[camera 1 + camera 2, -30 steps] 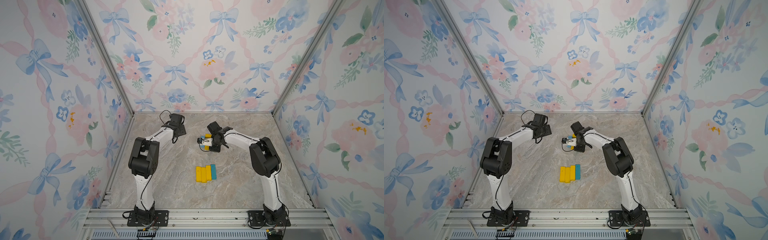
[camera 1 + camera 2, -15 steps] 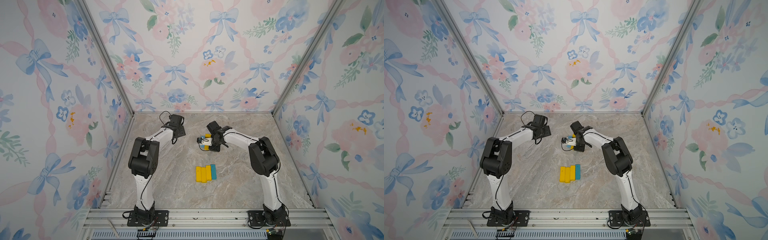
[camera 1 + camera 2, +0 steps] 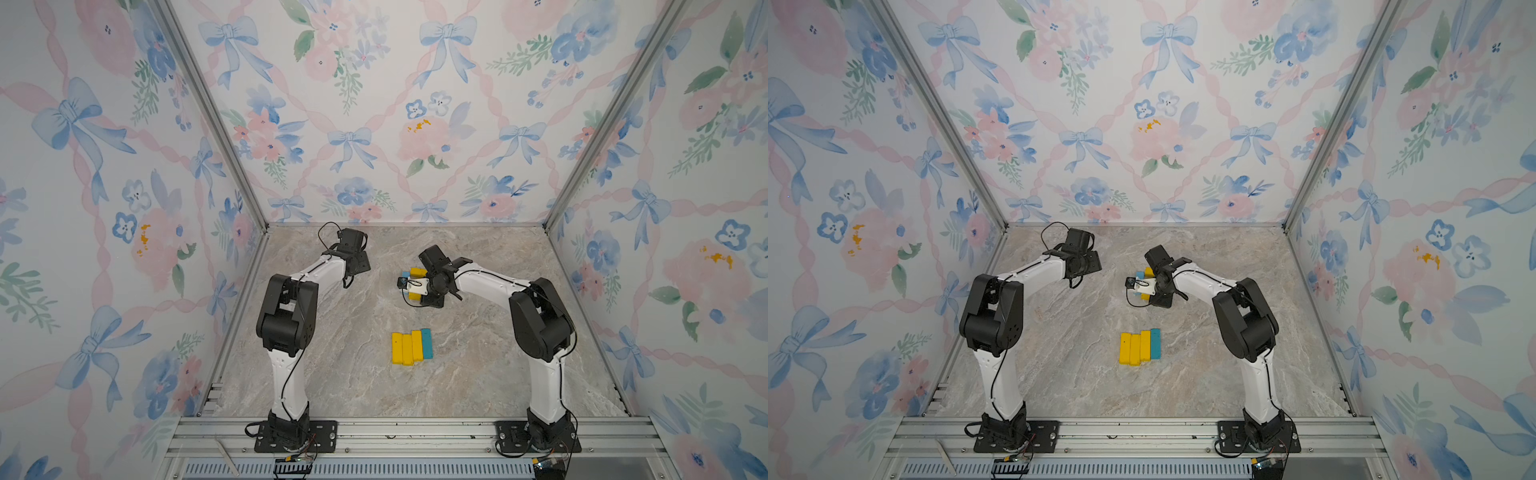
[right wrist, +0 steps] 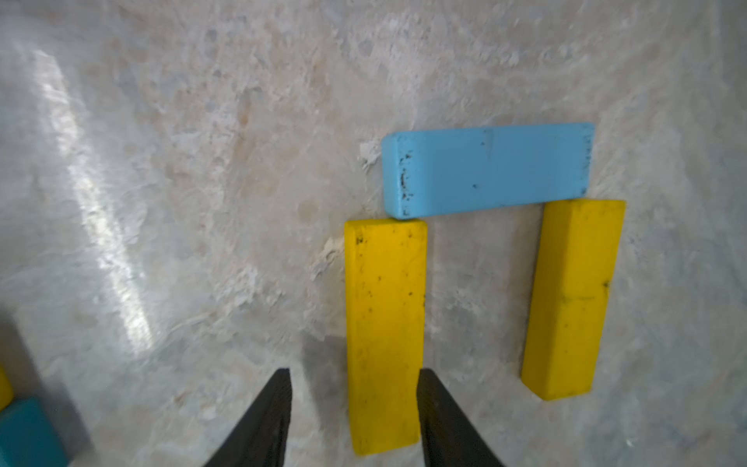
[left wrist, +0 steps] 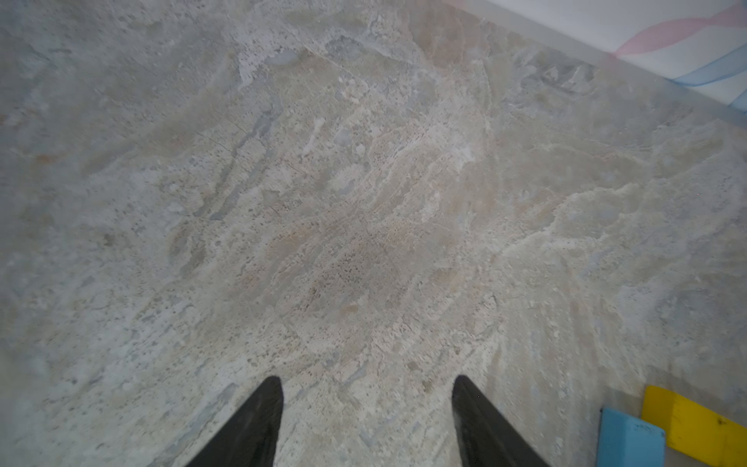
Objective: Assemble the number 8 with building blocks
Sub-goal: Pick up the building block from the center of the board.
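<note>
Looking down in a top view, three yellow bars (image 3: 407,349) and a teal bar (image 3: 427,343) lie packed on the veined tabletop (image 3: 353,386). Left wrist: my left gripper (image 5: 368,380) is spread over bare tabletop. Right wrist: my right gripper (image 4: 353,372) stands parted around a scuffed yellow bar (image 4: 384,315), a light blue bar (image 4: 489,170) touching its far end.

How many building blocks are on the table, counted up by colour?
Yellow blocks: 5
Light blue block: 1
Teal block: 1
Total: 7
</note>
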`<state>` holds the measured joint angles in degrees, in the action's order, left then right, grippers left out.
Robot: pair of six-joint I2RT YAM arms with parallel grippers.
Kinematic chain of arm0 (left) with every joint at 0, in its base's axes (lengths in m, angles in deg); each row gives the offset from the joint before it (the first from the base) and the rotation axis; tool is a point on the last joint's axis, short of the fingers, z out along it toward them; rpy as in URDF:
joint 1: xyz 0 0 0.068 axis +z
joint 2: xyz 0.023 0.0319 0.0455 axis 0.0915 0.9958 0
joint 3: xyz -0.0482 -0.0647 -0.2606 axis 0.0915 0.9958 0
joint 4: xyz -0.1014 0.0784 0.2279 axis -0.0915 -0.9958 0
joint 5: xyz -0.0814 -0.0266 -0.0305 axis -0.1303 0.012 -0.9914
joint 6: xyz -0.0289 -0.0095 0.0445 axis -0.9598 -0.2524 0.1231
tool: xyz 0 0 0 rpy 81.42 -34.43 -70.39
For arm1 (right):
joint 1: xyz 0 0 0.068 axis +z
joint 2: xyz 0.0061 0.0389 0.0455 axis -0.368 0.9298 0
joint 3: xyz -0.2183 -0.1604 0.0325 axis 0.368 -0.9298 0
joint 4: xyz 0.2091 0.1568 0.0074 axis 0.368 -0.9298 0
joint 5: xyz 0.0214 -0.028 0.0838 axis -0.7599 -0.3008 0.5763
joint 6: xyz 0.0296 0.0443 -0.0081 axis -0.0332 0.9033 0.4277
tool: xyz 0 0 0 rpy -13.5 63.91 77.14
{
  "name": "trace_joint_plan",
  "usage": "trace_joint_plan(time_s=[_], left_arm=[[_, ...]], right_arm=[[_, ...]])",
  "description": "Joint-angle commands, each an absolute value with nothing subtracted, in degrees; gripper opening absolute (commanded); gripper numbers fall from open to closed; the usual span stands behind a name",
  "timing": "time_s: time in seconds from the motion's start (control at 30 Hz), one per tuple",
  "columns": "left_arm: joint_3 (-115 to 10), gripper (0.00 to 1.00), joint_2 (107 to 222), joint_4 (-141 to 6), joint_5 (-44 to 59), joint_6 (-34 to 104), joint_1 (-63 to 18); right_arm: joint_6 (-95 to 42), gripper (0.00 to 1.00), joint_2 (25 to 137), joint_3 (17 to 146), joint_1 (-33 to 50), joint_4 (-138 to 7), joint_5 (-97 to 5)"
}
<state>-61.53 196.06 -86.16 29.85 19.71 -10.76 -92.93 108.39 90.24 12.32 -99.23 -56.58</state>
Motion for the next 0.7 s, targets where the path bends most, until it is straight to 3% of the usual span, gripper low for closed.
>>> trace_joint_plan(time_s=[0.0, 0.1, 0.23, 0.27, 0.3, 0.47, 0.67], left_arm=[[-60.7, 0.7, 193.5, -86.7, 30.4, 21.0, -10.1], [-60.4, 0.7, 193.0, -86.7, 30.2, 20.9, -10.3], [-59.4, 0.7, 192.4, -86.7, 30.8, 21.0, -10.3], [-59.0, 0.7, 192.2, -86.6, 31.0, 20.9, -10.4], [-58.6, 0.7, 192.0, -86.6, 31.2, 20.8, -10.4], [-56.6, 0.7, 191.5, -85.9, 31.1, 20.4, -10.6], [-53.1, 0.7, 188.0, -84.0, 31.6, 19.8, -11.3]], right_arm=[[-88.0, 0.51, 98.0, 85.8, 15.8, -95.3, -56.4], [-78.6, 0.52, 93.3, 82.3, 19.8, -93.2, -60.0], [-53.2, 0.57, 95.5, 86.9, 21.7, -102.0, -62.4], [-45.5, 0.83, 96.6, 87.9, 22.0, -105.2, -62.1], [-39.4, 0.99, 96.8, 86.6, 22.8, -106.1, -61.5], [-20.9, 0.98, 92.0, 73.8, 31.3, -101.2, -70.5], [-10.1, 0.98, 86.2, 66.8, 33.5, -94.7, -71.2]])
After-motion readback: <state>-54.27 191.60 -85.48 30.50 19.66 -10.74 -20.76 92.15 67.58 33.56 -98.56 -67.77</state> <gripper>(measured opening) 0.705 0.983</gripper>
